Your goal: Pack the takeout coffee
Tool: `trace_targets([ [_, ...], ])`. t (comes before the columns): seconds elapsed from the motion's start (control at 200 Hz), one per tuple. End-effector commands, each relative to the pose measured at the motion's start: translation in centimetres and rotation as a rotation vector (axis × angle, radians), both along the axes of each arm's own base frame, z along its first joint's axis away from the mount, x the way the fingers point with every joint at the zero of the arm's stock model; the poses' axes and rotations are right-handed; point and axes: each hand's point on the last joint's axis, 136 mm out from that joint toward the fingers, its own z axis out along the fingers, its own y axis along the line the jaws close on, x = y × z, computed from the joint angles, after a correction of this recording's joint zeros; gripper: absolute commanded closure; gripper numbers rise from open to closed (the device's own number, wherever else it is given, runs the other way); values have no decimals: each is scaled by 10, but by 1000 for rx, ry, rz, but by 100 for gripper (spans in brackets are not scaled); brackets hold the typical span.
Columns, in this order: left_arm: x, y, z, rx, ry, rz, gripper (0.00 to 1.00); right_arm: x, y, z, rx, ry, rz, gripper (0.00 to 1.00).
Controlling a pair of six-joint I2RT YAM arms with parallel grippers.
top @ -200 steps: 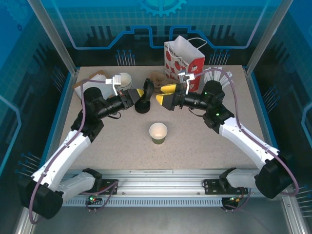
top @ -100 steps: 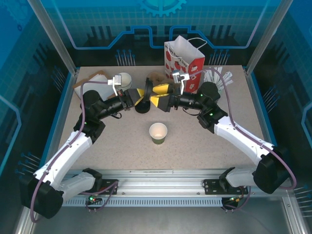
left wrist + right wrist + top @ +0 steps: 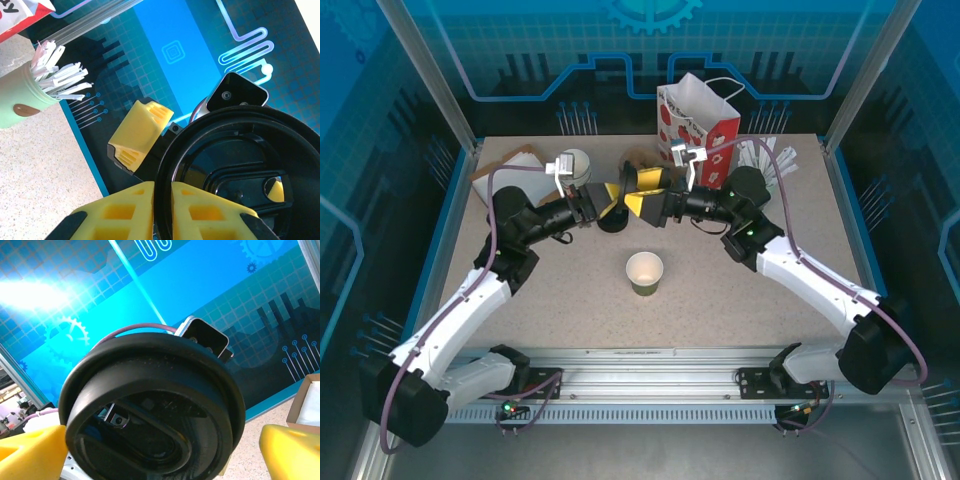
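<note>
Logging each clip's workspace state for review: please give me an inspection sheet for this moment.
Surface: speckled table, no spills seen.
Job's things: green cup upright, lidless, mid-table; black lid held up.
Clutter: red-and-white bag, stirrer cup, lid stack.
Grippers: left gripper shut on the lid's rim; right gripper open, straddling it.
Cables: purple cables along arms, unsnagged.
Surroundings: blue panels, metal frame.

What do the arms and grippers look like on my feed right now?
The left arm and right arm: white lower links, black upper joints, a purple cable along each. The left gripper and right gripper: chunky yellow fingers with hollow ribbed cells, white camera bracket at the wrist.
</note>
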Motion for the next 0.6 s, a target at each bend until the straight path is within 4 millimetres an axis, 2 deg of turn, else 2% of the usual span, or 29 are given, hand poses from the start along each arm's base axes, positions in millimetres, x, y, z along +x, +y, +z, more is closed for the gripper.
trace_targets([
  [0.0, -6, -5, 5, -19, -18, -35, 84, -4, 4, 22, 57, -40, 8, 5],
  [0.415, -6, -7, 4, -31, -14, -43, 84, -6, 2, 25, 75, -57, 4, 27],
  [0.595, -2, -6, -1, -29, 2, -26, 76, -2, -4, 20, 62, -50, -38, 34],
])
